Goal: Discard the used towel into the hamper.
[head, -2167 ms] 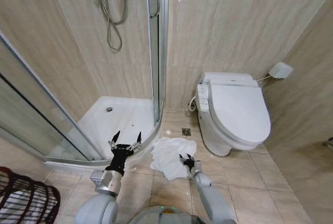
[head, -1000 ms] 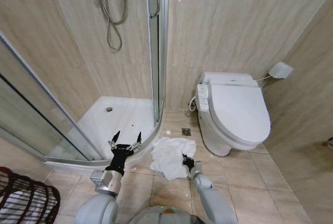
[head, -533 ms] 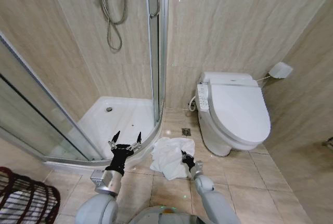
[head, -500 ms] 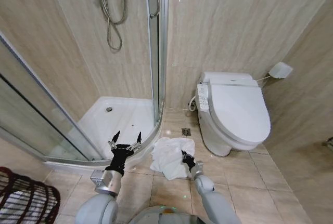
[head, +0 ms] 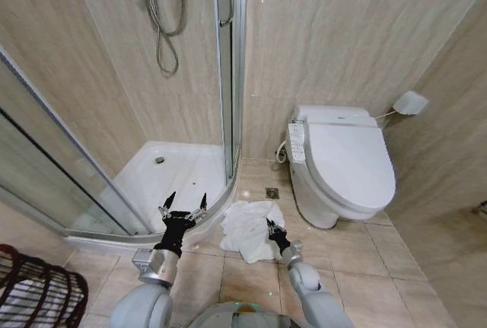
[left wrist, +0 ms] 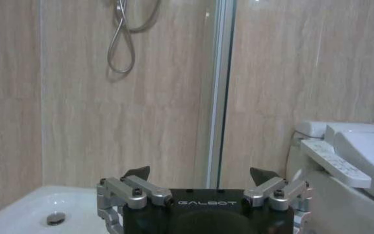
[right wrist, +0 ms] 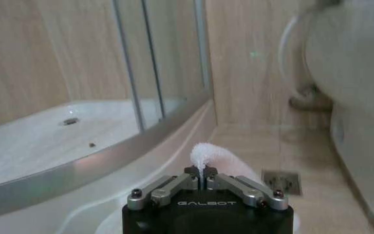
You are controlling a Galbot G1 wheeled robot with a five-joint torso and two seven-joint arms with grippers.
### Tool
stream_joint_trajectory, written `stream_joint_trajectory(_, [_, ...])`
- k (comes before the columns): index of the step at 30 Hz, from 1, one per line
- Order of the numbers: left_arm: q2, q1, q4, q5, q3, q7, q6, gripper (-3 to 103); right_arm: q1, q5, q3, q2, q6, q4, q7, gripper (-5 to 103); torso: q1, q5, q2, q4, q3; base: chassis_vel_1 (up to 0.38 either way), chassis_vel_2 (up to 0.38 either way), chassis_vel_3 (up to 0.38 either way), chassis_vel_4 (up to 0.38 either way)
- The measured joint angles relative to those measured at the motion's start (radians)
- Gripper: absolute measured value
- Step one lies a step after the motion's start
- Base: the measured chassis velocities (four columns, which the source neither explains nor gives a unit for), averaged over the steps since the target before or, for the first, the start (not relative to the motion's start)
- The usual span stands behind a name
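The right gripper [right wrist: 201, 181] has just pinched its fingers closed on a fold of the crumpled white cloth towel [head: 247, 229], which lies on the tiled floor between the shower tray and the toilet. The lift has begun. The left gripper [head: 183, 206] waits spread open. The dark reddish-brown wire hamper [head: 34, 290] stands well apart to the left.

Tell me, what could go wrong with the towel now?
The right claw pinches only a small fold of the towel, so it might slip out when lifted. The rest may hang low and drag on the floor. The hamper sits far over on the robot's left, so the carry is long.
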Motion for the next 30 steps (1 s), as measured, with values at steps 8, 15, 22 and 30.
stream_joint_trajectory(8, [0.000,0.000,0.000,0.000,0.000,0.000,0.000,100,-0.062,-0.079,0.034,-0.015,0.049,0.103,-0.016,2,0.000,0.0001,0.000,-0.0001,0.000,0.000,0.000,0.000,0.000])
stream_joint_trajectory(15, [0.000,0.000,0.000,0.000,0.000,0.000,0.000,100,-0.093,-0.060,0.059,-0.035,0.048,0.204,-0.010,2,0.000,0.0001,0.000,-0.0001,0.000,0.000,0.000,0.000,0.000])
stream_joint_trajectory(22, [0.000,0.000,0.000,0.000,0.000,0.000,0.000,100,-0.127,-0.072,0.088,-0.056,0.045,0.277,0.001,2,0.000,0.0001,0.000,-0.0001,0.000,0.000,0.000,0.000,0.000])
stream_joint_trajectory(30, [0.000,0.000,0.000,0.000,0.000,0.000,0.000,100,-0.158,-0.146,0.135,-0.046,0.120,0.336,0.028,2,0.000,0.0001,0.000,-0.0001,0.000,0.000,0.000,0.000,0.000])
